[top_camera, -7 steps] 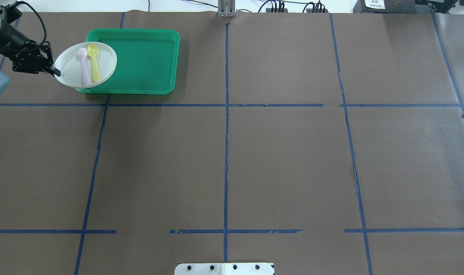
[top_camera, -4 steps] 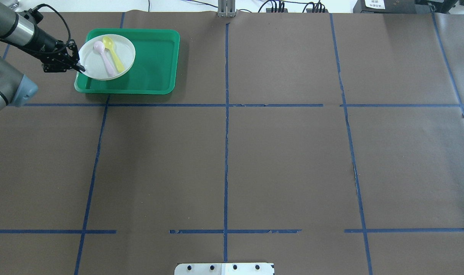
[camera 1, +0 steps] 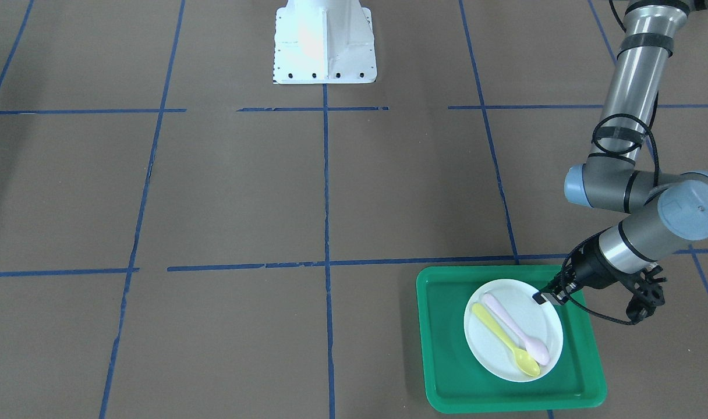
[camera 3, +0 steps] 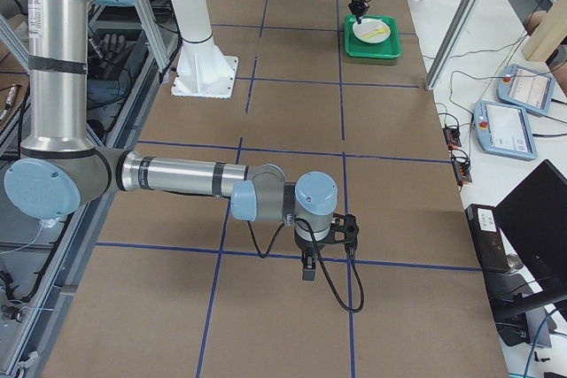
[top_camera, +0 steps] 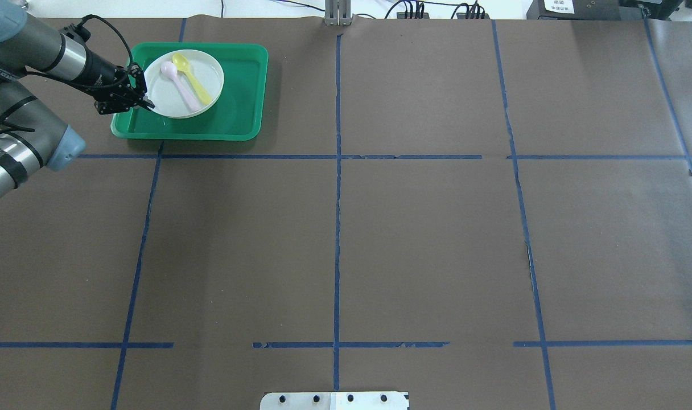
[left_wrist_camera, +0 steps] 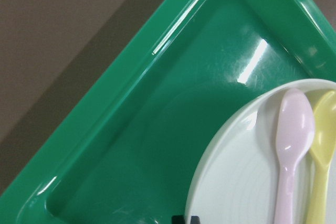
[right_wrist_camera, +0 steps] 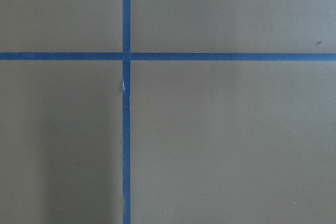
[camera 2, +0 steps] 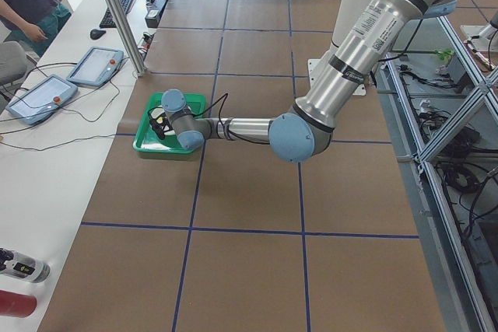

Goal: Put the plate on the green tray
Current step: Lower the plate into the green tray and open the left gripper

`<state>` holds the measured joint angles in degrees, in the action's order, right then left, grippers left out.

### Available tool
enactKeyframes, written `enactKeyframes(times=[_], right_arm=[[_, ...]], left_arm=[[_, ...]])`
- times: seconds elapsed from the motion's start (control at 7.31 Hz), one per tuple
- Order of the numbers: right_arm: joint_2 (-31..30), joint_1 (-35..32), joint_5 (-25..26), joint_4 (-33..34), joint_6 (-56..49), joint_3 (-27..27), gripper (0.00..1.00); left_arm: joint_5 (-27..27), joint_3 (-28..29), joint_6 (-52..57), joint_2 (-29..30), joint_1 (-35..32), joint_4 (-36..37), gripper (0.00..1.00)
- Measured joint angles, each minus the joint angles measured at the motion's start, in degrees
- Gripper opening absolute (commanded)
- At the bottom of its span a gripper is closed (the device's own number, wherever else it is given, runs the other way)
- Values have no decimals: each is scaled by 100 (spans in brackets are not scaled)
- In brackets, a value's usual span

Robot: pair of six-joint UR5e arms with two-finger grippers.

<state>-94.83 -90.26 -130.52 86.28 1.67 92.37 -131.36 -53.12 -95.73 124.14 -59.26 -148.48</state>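
Observation:
The white plate [top_camera: 204,77] lies over the middle of the green tray [top_camera: 238,108], inside its rim. It holds a pink spoon [top_camera: 178,85] and a yellow spoon [top_camera: 192,80]. My left gripper [top_camera: 147,103] is shut on the plate's near-left rim. In the front-facing view the gripper [camera 1: 545,298] pinches the plate [camera 1: 494,343] above the tray [camera 1: 447,349]. The left wrist view shows the plate [left_wrist_camera: 236,182] over the tray floor [left_wrist_camera: 131,129]; I cannot tell whether it touches. My right gripper [camera 3: 306,267] hangs over bare table far from the tray; I cannot tell whether it is open.
The table is brown paper with blue tape lines. The robot base [camera 1: 324,43] stands at the near-middle edge. The tray lies at the far left corner near the table edge, by a metal post [camera 2: 117,17] and tablets [camera 2: 95,65] on a side desk.
My left gripper has carried the plate right and farther back, from overhanging the tray's left edge to fully over the tray, and the plate sits lower.

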Motion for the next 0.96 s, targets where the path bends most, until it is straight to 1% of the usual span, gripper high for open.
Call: enactKeyframes(times=[0.14,0.68,0.96], right_arm=[[0,0,0,-2,0,0,100],[0,0,0,-6,0,0,100],[0,0,0,-6,0,0,100]], left_arm=[[30,13,-8,-8,24,-64,100],[32,3,16,-65,17,-290,100],[-83,-201,66,-136,-166,-251,100]])
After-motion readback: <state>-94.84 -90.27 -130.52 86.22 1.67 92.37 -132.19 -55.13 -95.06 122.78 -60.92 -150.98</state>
